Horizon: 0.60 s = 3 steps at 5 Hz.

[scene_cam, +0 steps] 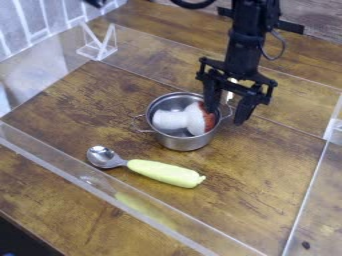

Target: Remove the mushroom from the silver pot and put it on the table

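One camera view is all we have, looking down across the worktop (80,110) of dark brown planks with clear acrylic walls (54,60) at its edges. Near the middle we see the silver pot (178,122), round and shiny, with a small loop handle showing on its left side. Inside it lies the mushroom (185,120), tipped on its side: the white stem fills the left part of the pot and the red-brown cap points toward the right rim.

The black arm comes down from the top of the view, and we see its gripper (225,108) pointing downward over the right rim of the pot. Its two dark fingers (246,107) stand partly apart, the left one dipping just beside the red cap and the right one outside the pot wall (so the rim seems to sit between them). We cannot tell whether either finger touches the mushroom, and we see nothing lifted; the mushroom rests in the pot.

In front of the pot, well apart from it, a spoon (144,166) lies flat on the planks, its metal bowl to the left and its yellow handle running to the right.
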Tool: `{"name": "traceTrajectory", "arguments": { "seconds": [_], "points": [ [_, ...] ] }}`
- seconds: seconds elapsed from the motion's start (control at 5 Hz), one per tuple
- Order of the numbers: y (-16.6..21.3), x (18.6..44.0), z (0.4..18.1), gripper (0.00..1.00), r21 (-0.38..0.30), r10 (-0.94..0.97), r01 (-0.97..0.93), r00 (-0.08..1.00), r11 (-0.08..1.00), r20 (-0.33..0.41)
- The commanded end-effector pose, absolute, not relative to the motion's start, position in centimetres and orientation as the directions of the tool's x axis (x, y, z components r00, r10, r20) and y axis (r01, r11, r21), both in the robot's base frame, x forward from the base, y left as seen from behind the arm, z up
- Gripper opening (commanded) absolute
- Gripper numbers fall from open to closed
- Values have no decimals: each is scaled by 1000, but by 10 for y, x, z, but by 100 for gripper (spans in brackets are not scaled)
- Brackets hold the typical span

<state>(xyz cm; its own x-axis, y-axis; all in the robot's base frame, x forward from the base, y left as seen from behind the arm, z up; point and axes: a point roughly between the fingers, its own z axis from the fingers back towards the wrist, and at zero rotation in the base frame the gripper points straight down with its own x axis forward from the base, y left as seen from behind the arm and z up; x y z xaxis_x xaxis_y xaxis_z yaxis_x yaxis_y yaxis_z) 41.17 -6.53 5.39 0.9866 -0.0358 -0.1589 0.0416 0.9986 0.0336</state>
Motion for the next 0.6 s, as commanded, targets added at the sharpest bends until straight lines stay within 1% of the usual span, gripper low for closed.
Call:
{"name": "traceTrajectory", "arguments": {
  "seconds": [0.0,0.2,0.4],
  "points": [
    [-63,420,77,0,21,19,-18,996,1000,-86],
    [-60,420,82,0,14,74,-73,993,997,-87],
    [-50,418,94,0,11,72,-71,993,997,-88]
  ]
}}
